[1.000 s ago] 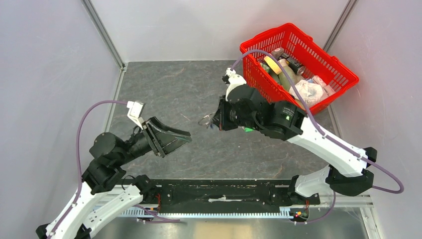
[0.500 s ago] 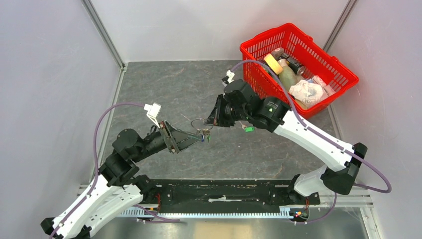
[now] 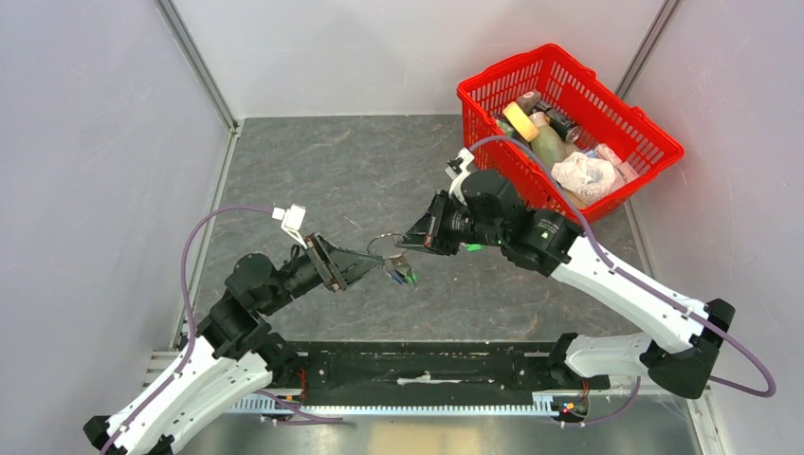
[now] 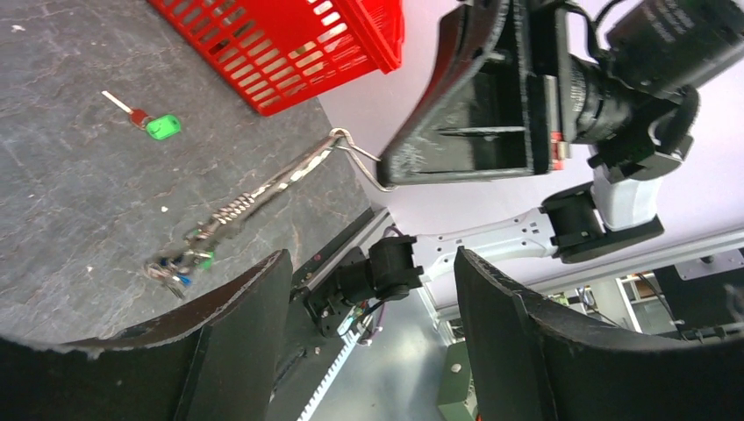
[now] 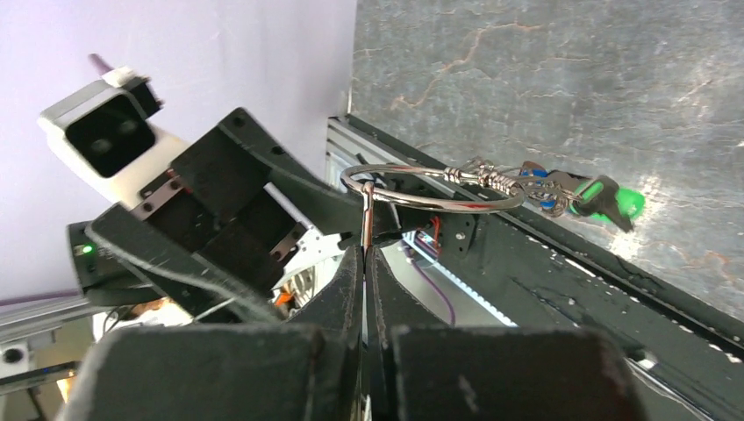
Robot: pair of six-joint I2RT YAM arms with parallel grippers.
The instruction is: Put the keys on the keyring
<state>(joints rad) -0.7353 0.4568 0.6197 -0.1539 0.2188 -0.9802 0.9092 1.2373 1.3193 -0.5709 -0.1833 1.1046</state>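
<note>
Unreadable or cropped
Keys (image 4: 180,261) off keyring (image 5: 439,207): blurred, count indeterminate. Red basket (image 4: 289,44): cut by top edge.

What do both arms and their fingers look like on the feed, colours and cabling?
The left arm and right arm match: white links, black joints and wrists. A lilac cable loops along each to a small white camera. The fingers are black, broad and wedge-shaped. A green light shows on the right arm.
</note>
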